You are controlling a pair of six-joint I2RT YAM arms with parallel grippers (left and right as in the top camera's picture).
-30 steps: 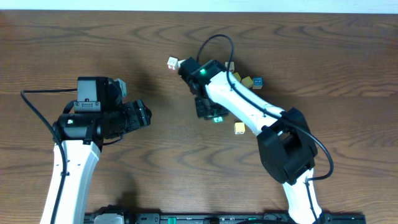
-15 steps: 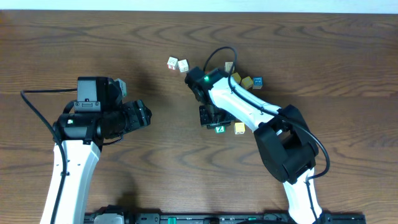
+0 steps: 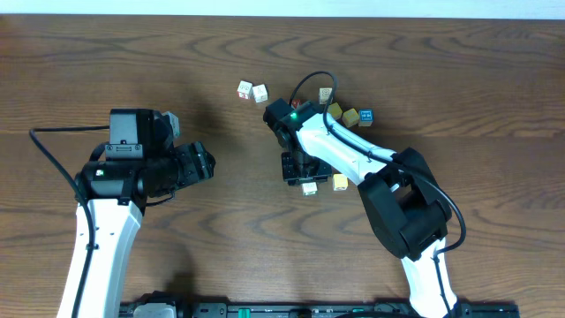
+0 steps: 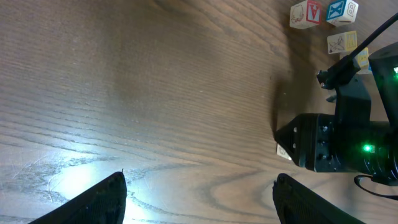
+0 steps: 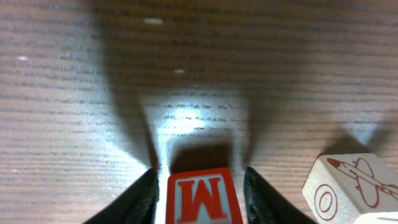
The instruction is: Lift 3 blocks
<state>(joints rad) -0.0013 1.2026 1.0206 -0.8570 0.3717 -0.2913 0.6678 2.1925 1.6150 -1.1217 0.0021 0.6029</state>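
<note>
I count nine alphabet cubes on the table. One, the M cube, sits between the fingers of my right gripper, and one, the rocket cube, is just beside it. Seven lie behind that hand. Two form a pair, a white cube and a cream cube. The other five are clustered: a pale cube, two yellow cubes, a blue-faced cube and a half-hidden cube. There are two grippers, counting the left gripper.

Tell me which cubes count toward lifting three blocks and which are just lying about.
For the job: white cube at the right gripper, cream cube beside it, yellow cube.
Lying about: red-V cube, blue-X cube, pale cube far left, its pale neighbour.
</note>
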